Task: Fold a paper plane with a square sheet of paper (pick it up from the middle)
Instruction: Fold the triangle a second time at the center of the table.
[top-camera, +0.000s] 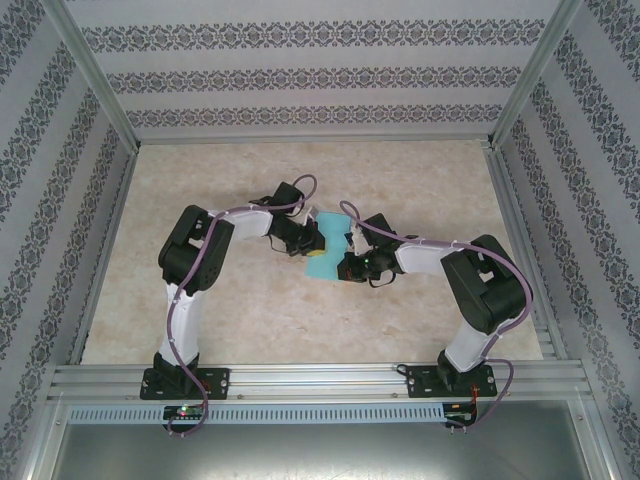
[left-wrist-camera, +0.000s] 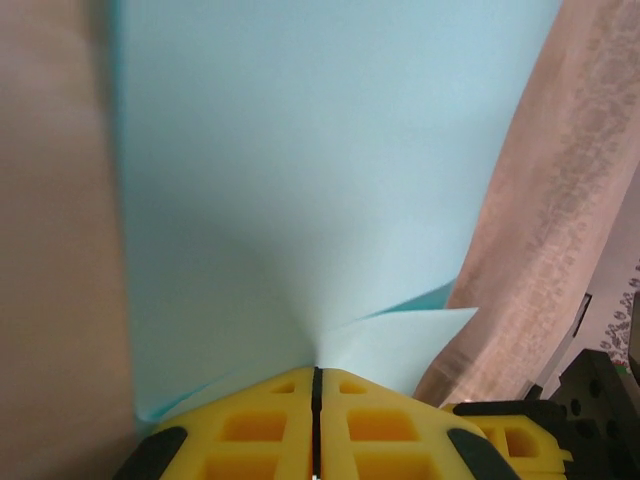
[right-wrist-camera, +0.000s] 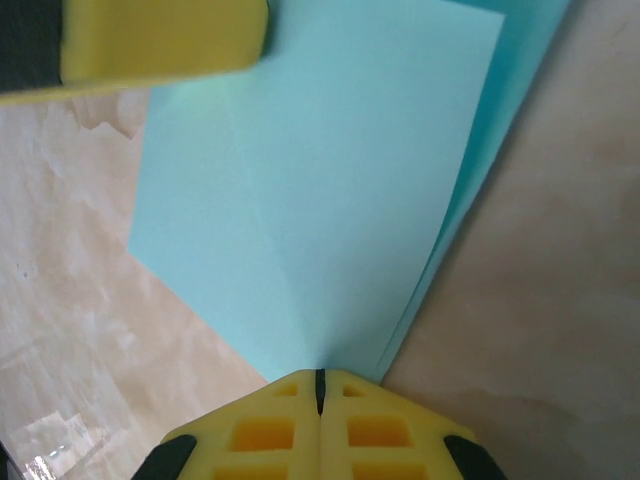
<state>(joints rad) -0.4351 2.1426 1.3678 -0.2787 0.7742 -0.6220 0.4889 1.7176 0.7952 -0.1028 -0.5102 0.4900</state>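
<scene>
Top view: the fingertips of both arms are hard to make out. Wrist housings and purple cables lie over them and also cover parts of the sheet of paper (top-camera: 324, 252). What shows of it is a turquoise patch over the middle of the table (top-camera: 250, 320), between the two wrists. Whether it touches the surface cannot be told.

Left wrist view: the sheet runs out of frame at the top, and the background on either side is a brown blur. A loose corner curls up just right of the fingers. The left gripper (left-wrist-camera: 316, 375) has its yellow jaws pressed together with only a thin dark seam between them, and the paper's edge is pinched at their tip. At lower right a second yellow block (left-wrist-camera: 505, 440) is cut off by the frame, with too little showing to identify it.

Right wrist view: the right gripper (right-wrist-camera: 320, 378) is likewise closed tight, nipping the sheet where two layers meet. The layers show as a doubled edge along the right side. A faint crease runs up from the jaws through the top layer. At top left a blurred yellow finger (right-wrist-camera: 160, 40) of the other arm sits at the far edge, partly out of frame.
</scene>
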